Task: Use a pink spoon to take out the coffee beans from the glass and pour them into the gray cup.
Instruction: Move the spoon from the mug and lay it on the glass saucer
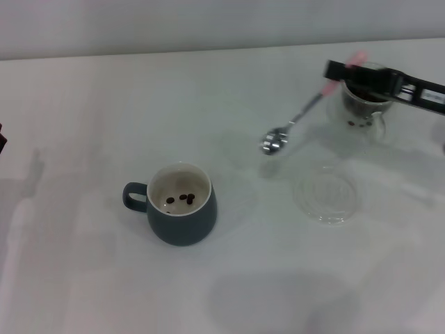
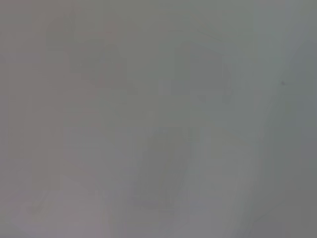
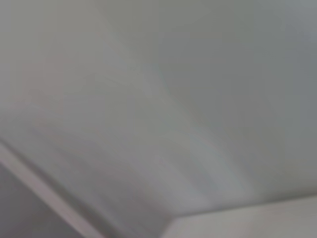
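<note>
One spoon [image 1: 300, 118] was held at its pink end by the right gripper [image 1: 338, 71], above the glass [image 1: 364, 108]; bowl lowered leftward.

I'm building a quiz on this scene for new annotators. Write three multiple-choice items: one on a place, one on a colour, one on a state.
1. Where is the flat clear glass dish?
A. Inside the gray cup
B. On the table in front of the glass
C. Left of the gray cup

2. What colour is the inside of the gray cup?
A. Cream-white
B. Red
C. Black

3. How is the pink spoon held?
A. Lying flat on the table
C. Standing in the gray cup
B. Gripped at its pink handle end by the right gripper, bowl hanging lower toward the gray cup's side

Answers:
1 B: the dish lies nearer the camera than the glass.
2 A: the pale inside holds a few dark coffee beans.
3 B: black fingers clamp the pink end above the glass.
</note>
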Controlling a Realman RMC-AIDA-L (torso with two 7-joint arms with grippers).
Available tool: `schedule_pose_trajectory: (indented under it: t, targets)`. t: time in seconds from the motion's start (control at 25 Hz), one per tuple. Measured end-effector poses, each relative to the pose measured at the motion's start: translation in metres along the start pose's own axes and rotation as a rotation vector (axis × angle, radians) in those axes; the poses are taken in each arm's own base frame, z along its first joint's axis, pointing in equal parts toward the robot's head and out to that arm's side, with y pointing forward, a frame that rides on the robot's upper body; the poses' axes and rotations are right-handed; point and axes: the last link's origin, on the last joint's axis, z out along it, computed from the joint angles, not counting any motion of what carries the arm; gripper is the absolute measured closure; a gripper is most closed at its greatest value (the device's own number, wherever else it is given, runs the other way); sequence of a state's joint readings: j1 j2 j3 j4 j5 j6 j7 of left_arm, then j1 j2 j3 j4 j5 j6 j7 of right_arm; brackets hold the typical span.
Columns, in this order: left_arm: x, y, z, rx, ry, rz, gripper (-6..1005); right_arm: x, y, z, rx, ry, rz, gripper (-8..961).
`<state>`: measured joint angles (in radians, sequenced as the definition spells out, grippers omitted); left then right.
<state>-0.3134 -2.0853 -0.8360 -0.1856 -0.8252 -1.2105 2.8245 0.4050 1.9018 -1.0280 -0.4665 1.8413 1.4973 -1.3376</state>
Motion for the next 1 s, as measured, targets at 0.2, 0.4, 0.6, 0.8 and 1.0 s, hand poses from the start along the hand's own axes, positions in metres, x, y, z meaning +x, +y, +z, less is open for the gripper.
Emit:
schedule_pose_trajectory:
  t: [0.2,0.4,0.6,0.8,1.0]
  targets:
    - [0.001,0.0,0.001,0.0,0.001,0.0,120,0.004,-0.02,-0.033,0.119,0.029,0.027,800]
    - [0.001,-0.002,0.0,0.005,0.001,0.003,119,0.011,-0.034,-0.049,0.222,0.037,0.049,800]
    - [0.001,-0.002,0.001,0.005,0.002,0.004,119,0.02,-0.04,-0.05,0.265,0.071,0.051,799]
    - [0.003,0.0,0.004,-0.004,0.006,0.006,120,0.025,-0.045,-0.05,0.306,0.087,0.051,799]
    - [0.003,-0.001,0.005,-0.003,0.008,0.008,119,0.032,-0.049,-0.047,0.337,0.103,0.051,799]
